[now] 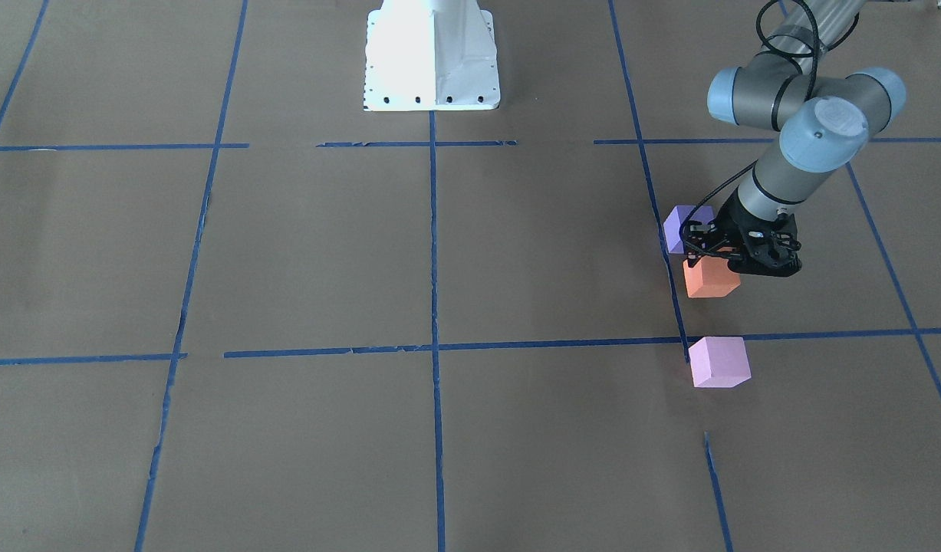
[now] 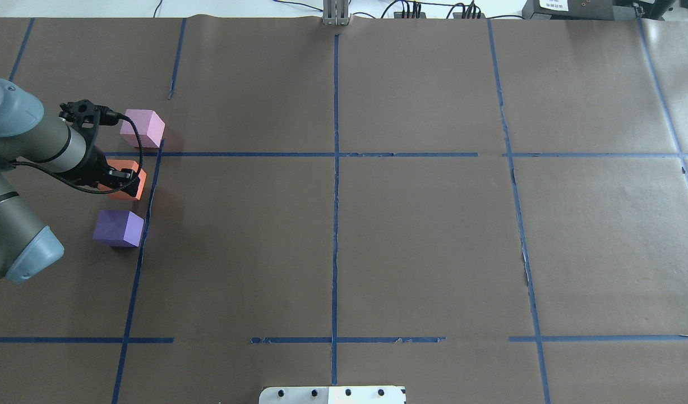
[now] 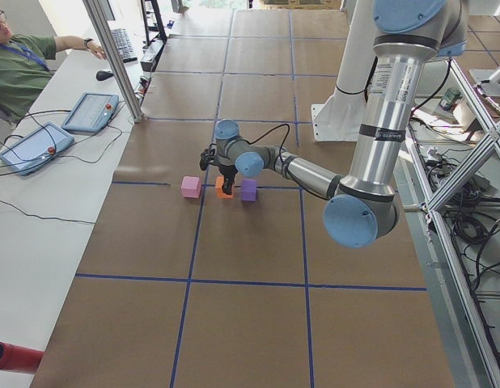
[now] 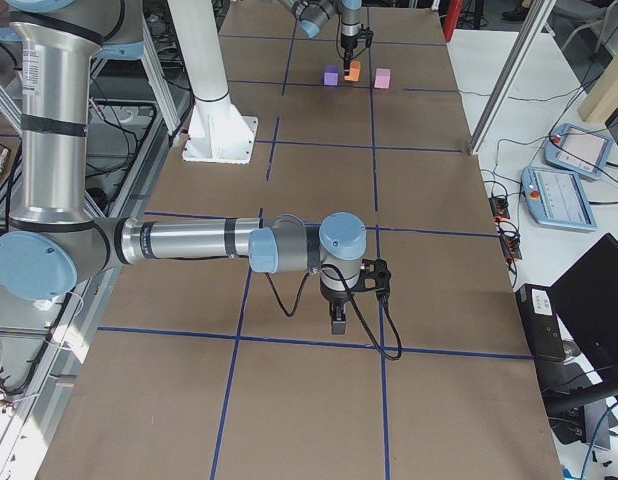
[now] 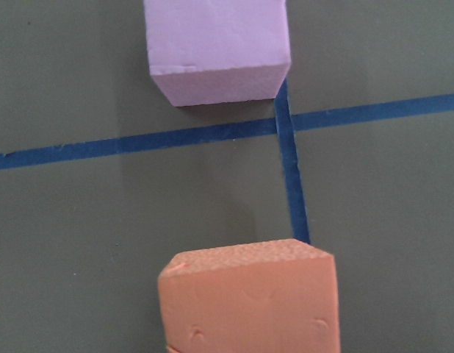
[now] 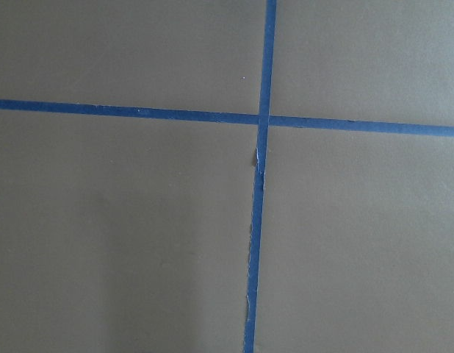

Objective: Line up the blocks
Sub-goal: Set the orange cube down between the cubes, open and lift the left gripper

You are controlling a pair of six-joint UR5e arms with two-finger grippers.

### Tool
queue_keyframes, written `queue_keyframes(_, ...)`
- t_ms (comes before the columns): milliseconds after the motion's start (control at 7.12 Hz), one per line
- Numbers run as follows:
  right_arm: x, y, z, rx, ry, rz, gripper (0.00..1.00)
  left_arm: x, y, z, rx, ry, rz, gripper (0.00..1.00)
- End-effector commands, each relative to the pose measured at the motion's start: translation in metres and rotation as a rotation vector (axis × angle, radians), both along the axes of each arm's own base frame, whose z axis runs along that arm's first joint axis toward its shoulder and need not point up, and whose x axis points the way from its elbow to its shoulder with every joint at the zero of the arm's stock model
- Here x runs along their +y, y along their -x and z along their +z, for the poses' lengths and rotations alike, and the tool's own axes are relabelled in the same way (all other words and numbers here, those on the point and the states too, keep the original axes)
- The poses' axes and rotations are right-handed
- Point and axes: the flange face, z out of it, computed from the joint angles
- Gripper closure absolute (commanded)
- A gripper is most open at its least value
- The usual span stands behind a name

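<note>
**With the left gripper down over the orange block, three cubes are in a row**

Where the brown paper of the table [image 2: 422,235] meets the robot's left end, there are three blocks in a short row. The row runs away from the robot, alongside a blue tape line [image 2: 147,207], and all three blocks keep to its outer side, close against it.

The purple block [image 2: 118,228] is nearest the robot. The orange block [image 1: 709,280] is in the middle, and the pink block [image 2: 143,128] is farthest out, beyond a cross line of tape. None of them touches another. The gap between pink and orange is the wider one, and the cross line lies in it.

In the left wrist view the pink block's near corner sits at the tape crossing. The orange block's corner covers the line lower down. The sides that these two blocks turn toward each other look roughly parallel. As cubes they have no long axis of their own; only the row has one, and it follows the tape.

The left gripper [image 2: 122,180] is down over the orange block, its dark fingers across the block's top. Whether they press on the block I cannot tell.

The right gripper [image 4: 337,320] hangs some way above bare paper and a tape crossing, well apart from the blocks. Its opening cannot be judged from the side view.
</note>
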Motion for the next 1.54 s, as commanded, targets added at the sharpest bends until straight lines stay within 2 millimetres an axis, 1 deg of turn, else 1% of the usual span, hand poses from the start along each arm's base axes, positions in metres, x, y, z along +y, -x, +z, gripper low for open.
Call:
queue_keyframes(0,0.000,0.000,0.000,0.000,0.000,0.000,0.00,-0.010,-0.011,0.000,0.002,0.002,0.005,0.55)
queue_keyframes(140,0.000,0.000,0.000,0.000,0.000,0.000,0.00,-0.010,-0.012,-0.004,0.008,-0.003,0.006,0.01)
queue_keyframes(281,0.000,0.000,0.000,0.000,0.000,0.000,0.00,-0.009,-0.010,-0.004,0.019,0.010,0.014,0.00)
queue_keyframes(421,0.000,0.000,0.000,0.000,0.000,0.000,0.00,-0.024,0.019,-0.011,0.040,0.012,-0.018,0.00)
queue_keyframes(561,0.000,0.000,0.000,0.000,0.000,0.000,0.00,-0.038,0.064,-0.027,0.065,-0.012,-0.084,0.00)
queue_keyframes(702,0.000,0.000,0.000,0.000,0.000,0.000,0.00,-0.053,0.123,-0.034,0.077,-0.037,-0.171,0.00)
queue_keyframes(842,0.000,0.000,0.000,0.000,0.000,0.000,0.00,-0.062,0.193,-0.018,0.103,-0.112,-0.105,0.00)
queue_keyframes(982,0.000,0.000,0.000,0.000,0.000,0.000,0.00,-0.060,0.259,0.020,0.085,-0.150,-0.041,0.00)
queue_keyframes(1123,0.000,0.000,0.000,0.000,0.000,0.000,0.00,-0.053,0.323,0.069,0.029,-0.103,-0.096,0.00)
queue_keyframes(1263,0.000,0.000,0.000,0.000,0.000,0.000,0.00,-0.047,0.350,0.106,-0.006,-0.153,-0.023,0.00)
queue_keyframes(1404,0.000,0.000,0.000,0.000,0.000,0.000,0.00,-0.024,0.373,0.163,-0.023,-0.154,0.053,0.00)
